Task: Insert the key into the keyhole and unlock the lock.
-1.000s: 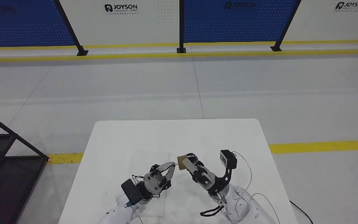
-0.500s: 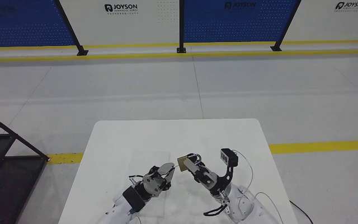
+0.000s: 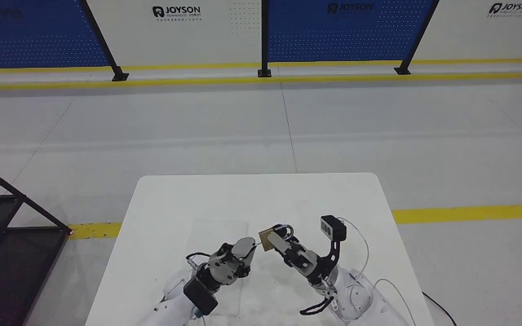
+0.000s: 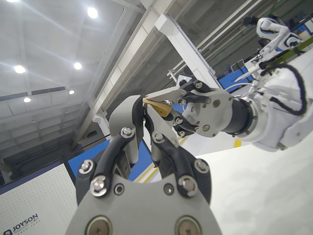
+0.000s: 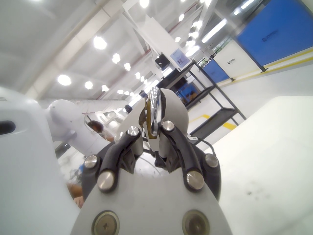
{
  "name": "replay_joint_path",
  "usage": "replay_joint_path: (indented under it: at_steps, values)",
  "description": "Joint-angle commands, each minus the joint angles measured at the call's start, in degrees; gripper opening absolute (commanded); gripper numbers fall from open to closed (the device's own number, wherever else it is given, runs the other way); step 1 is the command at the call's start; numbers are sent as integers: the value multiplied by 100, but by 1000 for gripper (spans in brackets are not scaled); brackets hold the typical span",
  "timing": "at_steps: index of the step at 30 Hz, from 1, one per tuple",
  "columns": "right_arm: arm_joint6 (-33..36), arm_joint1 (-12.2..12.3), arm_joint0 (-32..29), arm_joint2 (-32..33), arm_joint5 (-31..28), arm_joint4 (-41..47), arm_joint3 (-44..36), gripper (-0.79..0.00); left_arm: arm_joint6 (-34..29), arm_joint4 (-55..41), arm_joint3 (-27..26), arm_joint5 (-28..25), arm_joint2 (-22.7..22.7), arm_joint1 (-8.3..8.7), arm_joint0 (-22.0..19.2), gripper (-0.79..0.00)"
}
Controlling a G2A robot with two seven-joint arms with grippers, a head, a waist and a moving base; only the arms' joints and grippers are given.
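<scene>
The right tool (image 3: 274, 235) is gripping a brass lock (image 3: 266, 237) by its body. It is holding the lock in the air over the middle of the white surface (image 3: 245, 196), toward the near edge, with the chrome shackle (image 5: 155, 113) lying back inside its grasp. The left tool (image 3: 248, 245) is facing it, clenched tight, its tip just beside the lock's brass end. What it is pinching is too small to tell.
</scene>
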Motion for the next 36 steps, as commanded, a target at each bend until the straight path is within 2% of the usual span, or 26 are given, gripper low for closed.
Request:
replay_joint_path:
  at_steps: [1, 11, 15, 16, 18, 19, 20, 23, 25, 29, 31, 36]
  values:
    - [100, 14, 9, -11, 0, 111, -11, -785, -12, 81, -13, 122, -27, 7, -4, -785]
    - [458, 75, 40, -13, 0, 474, -36, -785, -89, 493, -106, 506, -108, 51, 37, -785]
    - [519, 90, 44, 2, 0, 553, -49, -785, -65, 408, -219, 350, -118, 72, 111, -785]
    - [524, 93, 42, 8, 0, 558, -50, -785, -70, 325, -244, 264, -122, 76, 142, -650]
    - [483, 96, 38, 48, 0, 537, -58, -785, -59, 183, -296, 93, -143, 88, 181, -271]
    - [445, 95, 30, 71, 0, 497, -57, -785, -22, 77, -324, -98, -125, 93, 212, 0]
    - [408, 92, 21, 86, 0, 449, -64, -785, 5, 30, -345, -181, -150, 104, 225, 0]
    - [237, 79, 3, 154, 0, 256, -66, -785, 18, -314, -387, -795, -167, 137, 341, 0]
    - [67, 60, -8, 202, 0, 66, -44, -785, -55, -616, -447, -1465, -192, 177, 472, 0]
    - [-455, -18, 16, 314, 355, -864, -43, -785, -454, -1248, -658, -3431, -453, 355, 913, 0]
    - [-510, -55, 97, 263, 631, -1379, -1, -785, -1074, -1681, -905, -4108, -702, 477, 1216, 0]
    - [-574, -180, 355, -85, 1647, -2362, 136, -785, -2373, -2950, -1527, -5407, -1626, 809, 1925, 0]
